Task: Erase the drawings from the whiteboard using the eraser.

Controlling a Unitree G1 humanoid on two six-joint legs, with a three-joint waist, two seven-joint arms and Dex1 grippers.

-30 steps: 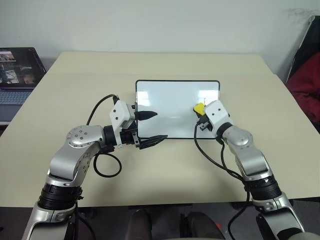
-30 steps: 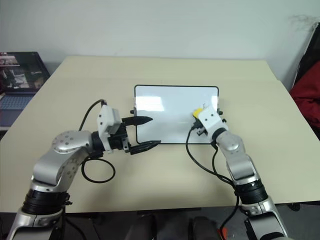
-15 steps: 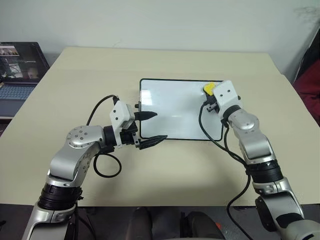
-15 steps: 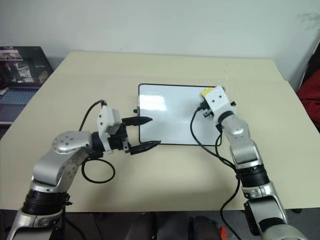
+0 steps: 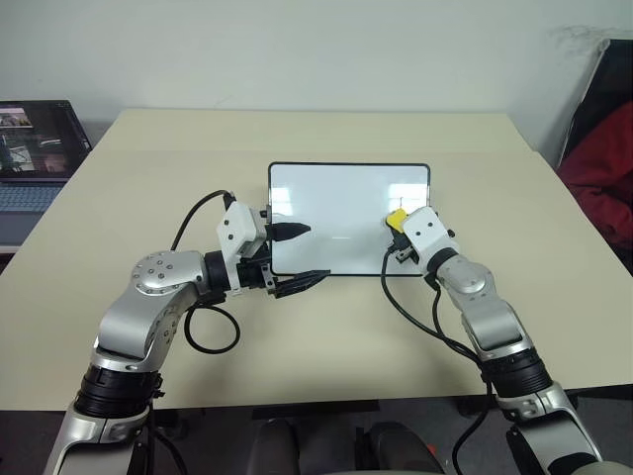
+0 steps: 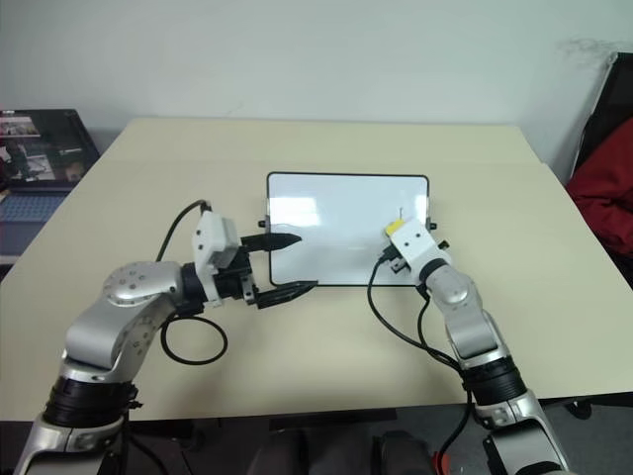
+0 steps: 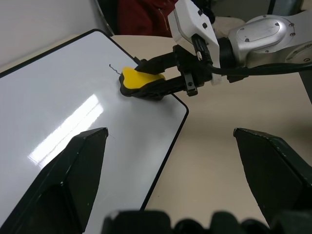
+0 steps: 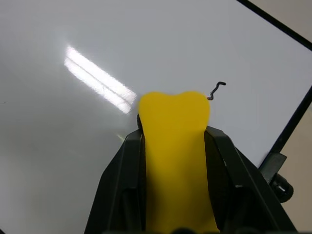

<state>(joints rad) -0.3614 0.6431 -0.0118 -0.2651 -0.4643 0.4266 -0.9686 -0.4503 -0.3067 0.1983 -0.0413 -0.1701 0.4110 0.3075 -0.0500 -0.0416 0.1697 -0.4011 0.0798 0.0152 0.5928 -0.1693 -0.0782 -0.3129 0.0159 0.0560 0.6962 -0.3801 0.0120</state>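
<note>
The whiteboard (image 5: 336,198) lies flat on the table, its near left corner between the fingers of my open left gripper (image 5: 300,254), which hold nothing. My right gripper (image 5: 397,227) is shut on the yellow eraser (image 5: 395,216), and the eraser presses on the board's right part about midway from front to back. Of the drawings, one small black hook-shaped mark (image 8: 217,90) shows just beyond the eraser (image 8: 174,146), toward the board's right frame. The same mark (image 7: 113,67) appears beside the eraser (image 7: 136,80) in the left wrist view. The rest of the white surface looks clean.
A laptop (image 5: 35,148) sits off the table's left side. Something red on a dark chair (image 5: 598,168) stands beyond the right edge. Black cables loop from both wrists onto the beige table (image 5: 326,327).
My right gripper carried the eraser up to the board's far right corner, then swept back down toward the near edge. The left arm stayed where it was.
</note>
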